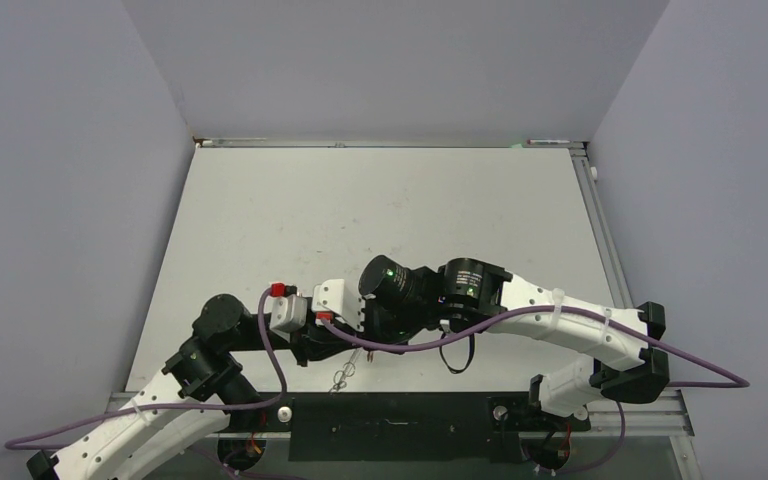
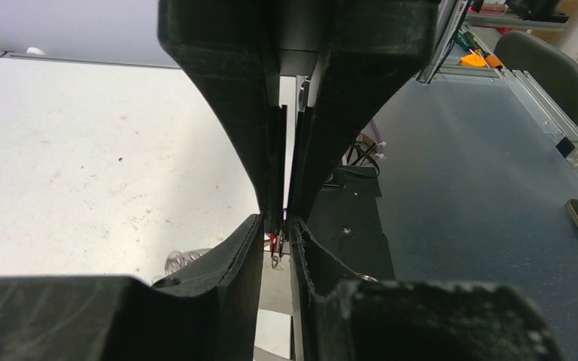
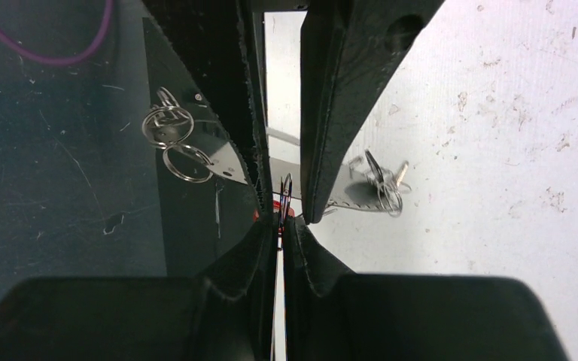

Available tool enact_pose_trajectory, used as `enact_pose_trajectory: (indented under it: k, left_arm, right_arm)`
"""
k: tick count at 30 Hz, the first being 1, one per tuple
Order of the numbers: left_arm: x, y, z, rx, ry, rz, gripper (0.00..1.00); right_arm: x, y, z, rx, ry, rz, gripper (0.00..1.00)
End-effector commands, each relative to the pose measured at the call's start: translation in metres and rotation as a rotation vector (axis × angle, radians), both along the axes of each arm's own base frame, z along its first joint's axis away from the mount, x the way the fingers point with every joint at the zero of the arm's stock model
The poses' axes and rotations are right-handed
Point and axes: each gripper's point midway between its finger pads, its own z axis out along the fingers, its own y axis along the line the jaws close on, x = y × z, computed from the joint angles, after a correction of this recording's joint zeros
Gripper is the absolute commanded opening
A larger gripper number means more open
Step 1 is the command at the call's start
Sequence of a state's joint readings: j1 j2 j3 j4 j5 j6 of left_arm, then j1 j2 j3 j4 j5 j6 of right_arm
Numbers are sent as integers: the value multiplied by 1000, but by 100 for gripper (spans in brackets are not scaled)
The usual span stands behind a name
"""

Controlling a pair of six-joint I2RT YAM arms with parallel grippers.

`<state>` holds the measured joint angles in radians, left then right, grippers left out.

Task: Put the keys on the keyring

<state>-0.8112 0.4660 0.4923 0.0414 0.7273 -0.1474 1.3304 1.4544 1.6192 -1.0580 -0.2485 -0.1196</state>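
The right gripper [image 3: 281,226] has its fingers pressed nearly together, apparently pinching the red-tagged key [image 3: 281,213] so that it meets a wire loop edge-on. Facing it tip to tip, the left gripper [image 2: 277,226] is part open at the keyring [image 3: 218,154], above the table [image 3: 497,150]. Spare wire loops [image 3: 164,113] fan out on one side, and another key [image 3: 380,180] hangs on the other.

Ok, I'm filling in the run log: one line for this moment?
phase: threading key | left claw: part open at keyring | right claw: shut on red-tagged key | claws: tip to tip
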Motion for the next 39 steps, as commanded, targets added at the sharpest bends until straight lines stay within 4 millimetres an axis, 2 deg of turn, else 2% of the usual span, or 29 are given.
enact_pose_trajectory:
  k: [1, 9, 12, 15, 21, 23, 25, 27, 30, 31, 33, 36, 39]
  left_arm:
    - [-5, -2, 11, -25, -27, -24, 16]
    - [-6, -3, 7, -9, -29, -26, 16]
    - [-10, -3, 10, -22, -34, -48, 11]
    - [-15, -1, 14, -37, -41, -70, 1]
    - [-17, 12, 30, -102, -126, -18, 0]
    - [-18, 18, 37, -135, -157, 10, 0]
    - [-18, 23, 42, -157, -176, 30, 0]
    - [-18, 26, 46, -173, -188, 40, 0]
    - [-21, 30, 53, -203, -200, 48, 0]
    - [-21, 31, 55, -214, -200, 51, 0]
    - [-23, 34, 62, -246, -206, 49, 0]
    - [-29, 39, 74, -302, -208, 43, 0]
    - [-35, 45, 87, -377, -203, 35, 0]
  right_arm:
    - [1, 12, 30, 98, -32, 5, 5]
    - [1, 10, 33, 106, -38, 7, 5]
    - [-1, 11, 32, 107, -36, 13, 5]
    - [-2, 13, 32, 115, -36, 17, 5]
    - [3, 20, 49, 202, -68, -7, 5]
    - [8, 23, 62, 275, -86, -46, 13]
    - [11, 25, 76, 357, -99, -72, 33]
    - [13, 26, 90, 446, -111, -92, 46]
    - [14, 23, 118, 610, -137, -114, 49]
    - [14, 16, 130, 676, -145, -124, 49]
    - [14, 8, 142, 782, -151, -147, 48]
    - [6, 3, 137, 869, -134, -123, 47]
    - [-12, 6, 134, 910, -68, -43, 47]
